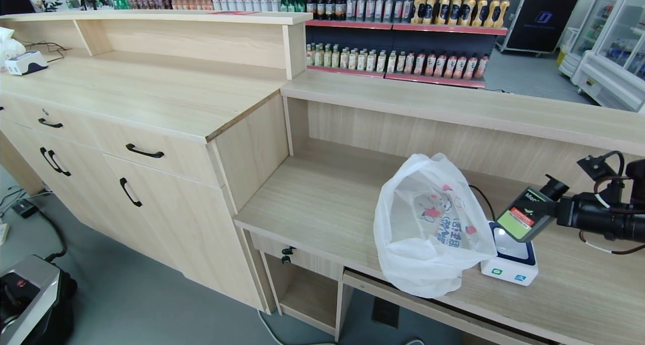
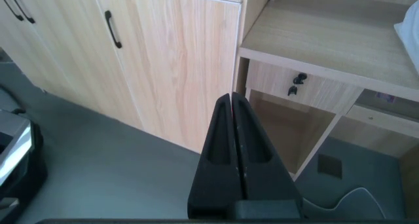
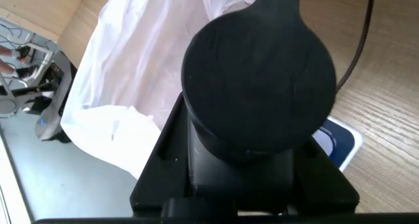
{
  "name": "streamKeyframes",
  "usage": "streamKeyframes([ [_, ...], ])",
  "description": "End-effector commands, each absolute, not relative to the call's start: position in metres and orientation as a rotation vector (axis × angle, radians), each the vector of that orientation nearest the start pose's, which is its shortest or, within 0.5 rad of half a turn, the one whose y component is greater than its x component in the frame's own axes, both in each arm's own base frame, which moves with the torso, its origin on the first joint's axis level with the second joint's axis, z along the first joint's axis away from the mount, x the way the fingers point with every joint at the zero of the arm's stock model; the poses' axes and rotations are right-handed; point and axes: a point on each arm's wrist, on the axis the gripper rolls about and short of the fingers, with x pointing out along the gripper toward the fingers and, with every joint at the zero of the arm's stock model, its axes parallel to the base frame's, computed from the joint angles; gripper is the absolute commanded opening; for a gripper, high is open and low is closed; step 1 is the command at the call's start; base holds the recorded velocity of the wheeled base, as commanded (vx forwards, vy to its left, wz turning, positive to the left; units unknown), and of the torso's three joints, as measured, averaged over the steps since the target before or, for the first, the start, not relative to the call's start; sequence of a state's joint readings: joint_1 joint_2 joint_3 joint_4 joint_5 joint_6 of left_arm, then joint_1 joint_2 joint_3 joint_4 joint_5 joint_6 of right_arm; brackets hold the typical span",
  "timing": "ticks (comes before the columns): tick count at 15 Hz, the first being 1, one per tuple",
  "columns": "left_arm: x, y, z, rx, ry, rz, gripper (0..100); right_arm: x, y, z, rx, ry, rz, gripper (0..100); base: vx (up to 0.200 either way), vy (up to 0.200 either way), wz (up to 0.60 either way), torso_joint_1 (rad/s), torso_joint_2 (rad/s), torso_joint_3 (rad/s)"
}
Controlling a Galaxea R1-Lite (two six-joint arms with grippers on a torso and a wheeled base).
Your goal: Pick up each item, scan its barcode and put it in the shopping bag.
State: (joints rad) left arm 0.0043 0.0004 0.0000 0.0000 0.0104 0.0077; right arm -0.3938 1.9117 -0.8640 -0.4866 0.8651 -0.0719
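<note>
1. The right gripper (image 1: 558, 207) is clamped on a dark container (image 1: 524, 217) with a green and red label, which hangs tilted just above the scanner (image 1: 510, 265).
2. The label side faces up and away from the scanner's lit window, and container and scanner are close but apart.
3. From the right wrist, the container's round black end (image 3: 258, 73) sits in the middle, with a corner of the scanner (image 3: 338, 140) peeking out beside it.
4. The white shopping bag (image 1: 428, 234) stands on the desk (image 1: 322, 199), pressed right up against the scanner on the side away from the right arm, its mouth open at the top.
5. A black cable (image 1: 482, 198) curves down behind the bag towards the scanner.
6. The left gripper (image 2: 234, 142) is well away from the scanner, low over the grey floor (image 2: 118, 165) in front of the wooden cabinet doors (image 2: 177, 60), its fingers pressed flat together with nothing between them.
</note>
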Motion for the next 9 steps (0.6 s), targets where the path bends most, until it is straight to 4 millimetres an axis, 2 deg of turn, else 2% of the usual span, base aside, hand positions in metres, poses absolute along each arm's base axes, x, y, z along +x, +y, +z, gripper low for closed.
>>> streamKeyframes([
  [1, -0.0228, 0.0001, 0.0755, 0.008, 0.000, 0.015, 0, 0.3182, -0.1061, 0.1179, 0.258, 0.442, 0.493, 0, 0.000, 0.000, 0.00, 0.000, 0.00, 0.000],
  [9, -0.0228, 0.0001, 0.0755, 0.008, 0.000, 0.015, 0, 0.3241, -0.1048, 0.1109, 0.257, 0.457, 0.483, 0, 0.000, 0.000, 0.00, 0.000, 0.00, 0.000],
])
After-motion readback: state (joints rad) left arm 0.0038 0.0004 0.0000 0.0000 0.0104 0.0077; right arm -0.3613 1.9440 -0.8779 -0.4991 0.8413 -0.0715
